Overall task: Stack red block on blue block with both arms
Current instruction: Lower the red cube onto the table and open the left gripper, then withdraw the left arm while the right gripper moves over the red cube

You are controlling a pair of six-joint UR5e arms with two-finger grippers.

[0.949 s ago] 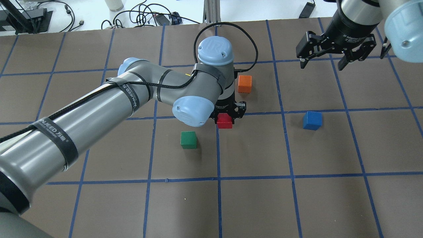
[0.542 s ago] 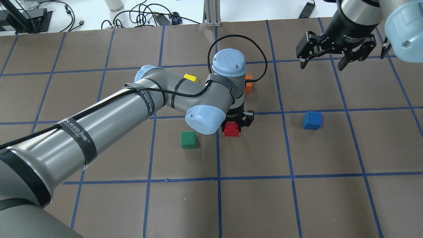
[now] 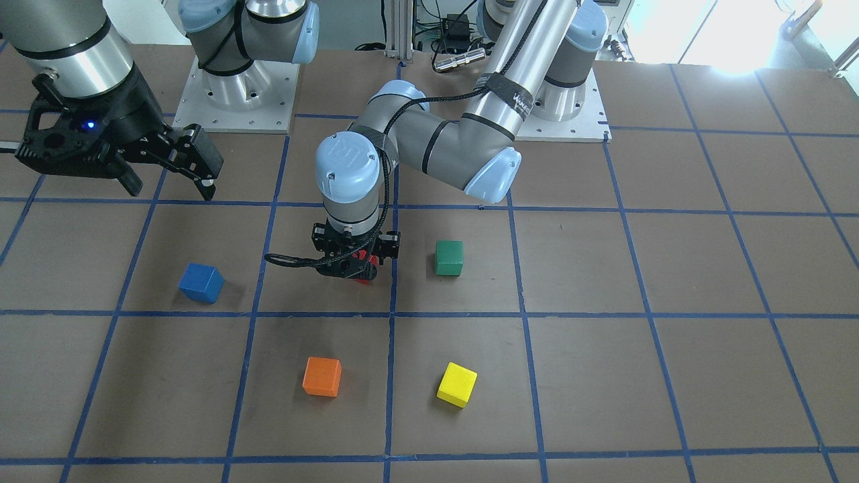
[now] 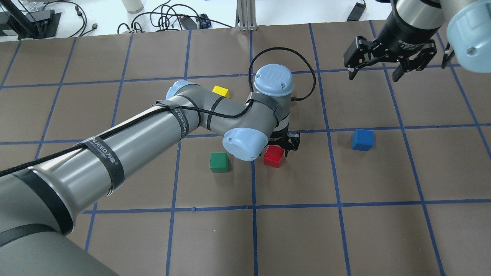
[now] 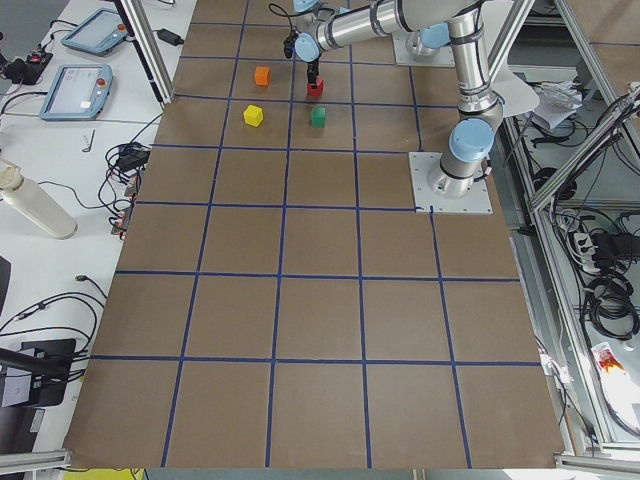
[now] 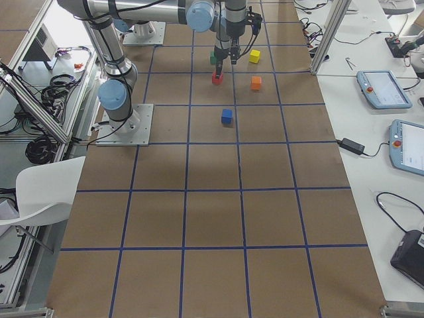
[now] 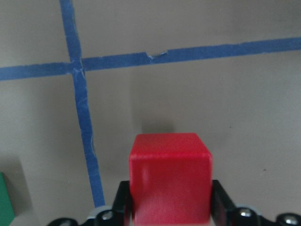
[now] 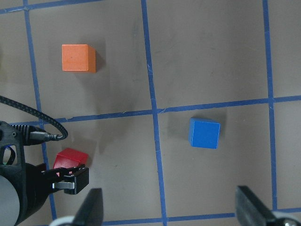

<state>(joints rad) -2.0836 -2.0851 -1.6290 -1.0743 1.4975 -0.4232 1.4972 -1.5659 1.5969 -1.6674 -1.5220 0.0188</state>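
Red block [image 4: 274,156] sits loose between the left gripper's [image 7: 171,207] jaws, which are opening, low over the table [image 4: 383,230], well apart from the blue block [image 4: 362,139]. Right gripper's [image 4: 375,69] jaws hang spread wide, holding nothing.

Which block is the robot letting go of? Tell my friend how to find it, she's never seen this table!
On the brown table with blue tape lines, follow the grey left arm to its black left gripper. The small red cube is being let go there. It is the only red one and the only one being let go; the green cube beside it lies free.
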